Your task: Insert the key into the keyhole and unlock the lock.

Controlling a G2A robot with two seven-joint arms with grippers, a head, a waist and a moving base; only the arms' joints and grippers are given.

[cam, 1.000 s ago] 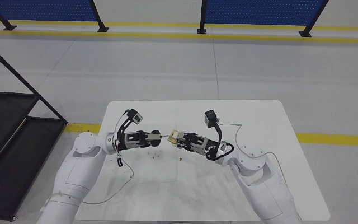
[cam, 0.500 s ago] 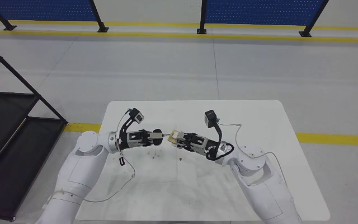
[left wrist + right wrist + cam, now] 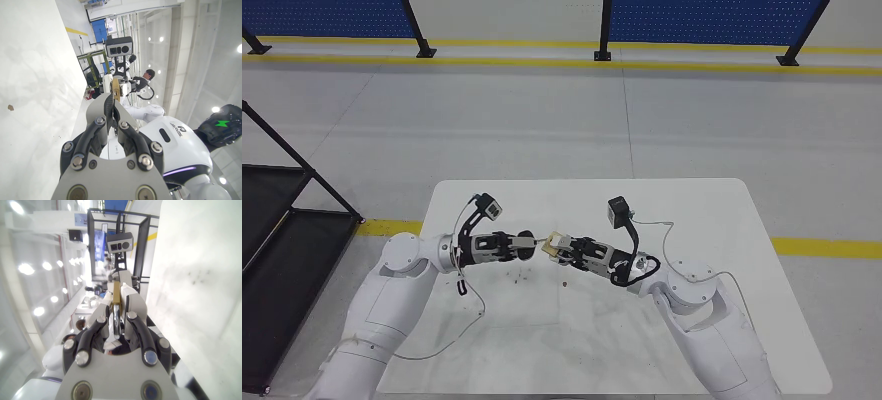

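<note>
My right gripper (image 3: 568, 247) (image 3: 116, 291) is shut on a brass padlock (image 3: 556, 242) (image 3: 115, 294) and holds it above the table's middle, the silver shackle (image 3: 116, 321) lying back between the fingers. My left gripper (image 3: 526, 244) (image 3: 112, 98) faces it from the left, shut on a thin metal key (image 3: 540, 241) (image 3: 113, 110). In the left wrist view the key's tip reaches the keyhole face of the padlock (image 3: 115, 90). How deep it sits I cannot tell.
Both grippers hover over the white table (image 3: 712, 330). Small dark specks (image 3: 564, 286) lie on it below the grippers, and a brown crumb (image 3: 10, 107) shows in the left wrist view. A black rack (image 3: 282, 230) stands off the table's left side.
My left gripper has moved a little to the right with the key, closing the gap to the padlock. The right gripper has stayed in place.
</note>
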